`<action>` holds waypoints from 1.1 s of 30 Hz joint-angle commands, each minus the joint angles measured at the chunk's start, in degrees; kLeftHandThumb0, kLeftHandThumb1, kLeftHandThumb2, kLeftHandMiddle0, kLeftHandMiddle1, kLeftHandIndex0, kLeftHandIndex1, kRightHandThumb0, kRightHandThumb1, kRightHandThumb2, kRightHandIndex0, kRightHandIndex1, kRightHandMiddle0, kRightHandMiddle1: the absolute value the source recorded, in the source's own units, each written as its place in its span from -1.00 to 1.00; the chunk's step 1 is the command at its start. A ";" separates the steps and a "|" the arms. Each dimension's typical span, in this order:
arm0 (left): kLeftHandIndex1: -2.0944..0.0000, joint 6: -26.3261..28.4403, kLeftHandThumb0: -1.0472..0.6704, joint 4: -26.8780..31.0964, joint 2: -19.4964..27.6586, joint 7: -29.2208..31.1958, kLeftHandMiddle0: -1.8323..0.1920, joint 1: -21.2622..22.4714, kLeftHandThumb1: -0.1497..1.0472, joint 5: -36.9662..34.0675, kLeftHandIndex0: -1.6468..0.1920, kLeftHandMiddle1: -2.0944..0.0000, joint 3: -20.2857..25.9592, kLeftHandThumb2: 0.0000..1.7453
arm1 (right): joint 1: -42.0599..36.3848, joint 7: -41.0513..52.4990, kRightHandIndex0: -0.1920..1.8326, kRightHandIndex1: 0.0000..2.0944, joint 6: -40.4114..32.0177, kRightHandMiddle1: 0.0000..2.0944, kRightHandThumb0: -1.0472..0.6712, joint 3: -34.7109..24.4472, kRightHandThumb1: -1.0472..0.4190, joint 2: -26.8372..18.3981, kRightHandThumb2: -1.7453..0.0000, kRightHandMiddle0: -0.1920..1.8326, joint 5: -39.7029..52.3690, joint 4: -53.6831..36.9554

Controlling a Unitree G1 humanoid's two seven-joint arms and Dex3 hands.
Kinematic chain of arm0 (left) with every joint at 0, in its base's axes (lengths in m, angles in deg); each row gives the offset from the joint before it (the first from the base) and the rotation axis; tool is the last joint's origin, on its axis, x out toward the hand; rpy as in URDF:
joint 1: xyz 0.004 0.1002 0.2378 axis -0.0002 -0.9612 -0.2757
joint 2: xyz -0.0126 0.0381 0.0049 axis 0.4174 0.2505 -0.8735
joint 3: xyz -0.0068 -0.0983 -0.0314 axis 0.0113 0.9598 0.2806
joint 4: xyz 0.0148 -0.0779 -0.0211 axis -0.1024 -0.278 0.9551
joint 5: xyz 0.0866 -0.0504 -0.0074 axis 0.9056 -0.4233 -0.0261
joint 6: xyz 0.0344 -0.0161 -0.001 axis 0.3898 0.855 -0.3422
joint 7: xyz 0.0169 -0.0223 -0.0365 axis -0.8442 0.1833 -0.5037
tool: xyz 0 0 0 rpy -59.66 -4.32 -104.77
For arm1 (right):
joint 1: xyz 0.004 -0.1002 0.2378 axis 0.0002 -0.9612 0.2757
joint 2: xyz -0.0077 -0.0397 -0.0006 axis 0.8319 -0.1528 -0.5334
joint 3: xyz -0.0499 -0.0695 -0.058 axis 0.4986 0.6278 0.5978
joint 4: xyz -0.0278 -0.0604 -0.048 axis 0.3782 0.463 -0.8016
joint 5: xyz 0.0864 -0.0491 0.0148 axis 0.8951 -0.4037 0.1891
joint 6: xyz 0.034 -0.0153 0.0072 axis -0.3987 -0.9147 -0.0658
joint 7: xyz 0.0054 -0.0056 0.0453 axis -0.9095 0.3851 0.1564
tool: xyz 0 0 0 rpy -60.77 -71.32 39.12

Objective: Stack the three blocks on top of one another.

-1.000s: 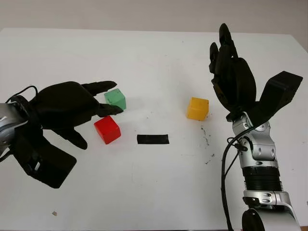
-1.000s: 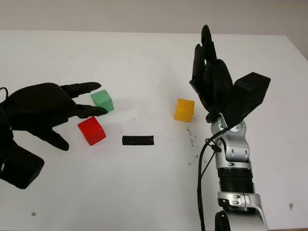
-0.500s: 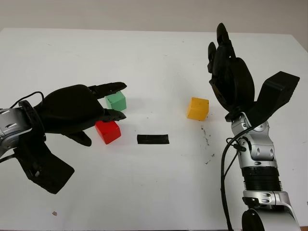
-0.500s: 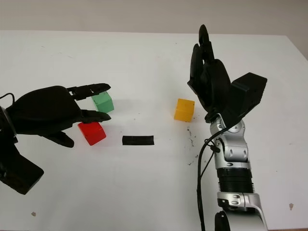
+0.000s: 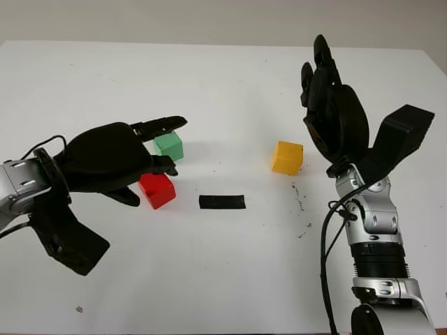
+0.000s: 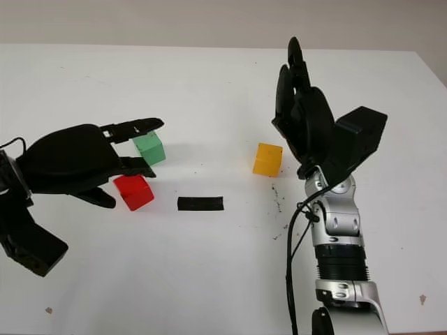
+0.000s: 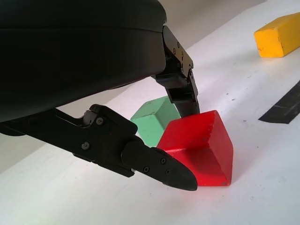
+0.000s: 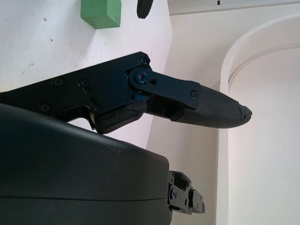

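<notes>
Red block (image 5: 156, 190) under released left hand (image 5: 112, 157): seat fingers on opposite faces, clear of green block (image 5: 168, 144).

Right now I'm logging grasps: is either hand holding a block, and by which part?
Nothing is held. The left hand hovers open over the red block; the right hand is open beside the yellow block.

Bright, even light w/ soft shadows on white table (image 5: 223, 279); wrist views sharp.
</notes>
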 commanded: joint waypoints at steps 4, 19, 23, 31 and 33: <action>0.00 -0.91 -0.44 -2.56 -1.06 -2.32 0.79 1.76 0.76 0.82 0.38 0.94 -1.74 -0.94 | -0.69 -0.06 -1.00 -1.00 0.27 -1.00 -0.69 0.00 -1.00 -0.21 0.16 -1.00 -0.10 -1.50; -0.41 5.89 -0.36 2.40 -2.61 12.68 0.77 5.07 0.85 -8.70 0.37 0.96 -1.74 -0.93 | -1.15 0.40 -1.00 -1.00 0.47 -1.00 -0.70 0.19 -1.00 -0.13 0.17 -1.00 -0.09 -1.48; -0.40 9.75 -0.34 4.33 -3.72 21.37 0.75 7.58 0.87 -14.57 0.38 0.94 -2.19 -0.93 | -0.97 0.66 -1.00 -1.00 0.50 -1.00 -0.71 0.28 -1.00 -0.12 0.17 -1.00 -0.02 -1.16; -0.49 17.95 -0.28 7.51 -7.49 32.81 0.77 14.03 0.90 -22.27 0.45 0.95 -2.82 -0.93 | -1.07 0.76 -1.00 -1.00 0.22 -1.00 -0.70 0.48 -1.00 0.16 0.17 -1.00 0.19 -1.66; -0.53 18.69 -0.28 7.62 -8.65 33.81 0.79 15.39 0.91 -22.55 0.47 0.96 -3.28 -0.93 | -1.08 0.79 -1.00 -1.00 0.32 -1.00 -0.69 0.58 -1.00 0.21 0.16 -1.00 0.13 -1.63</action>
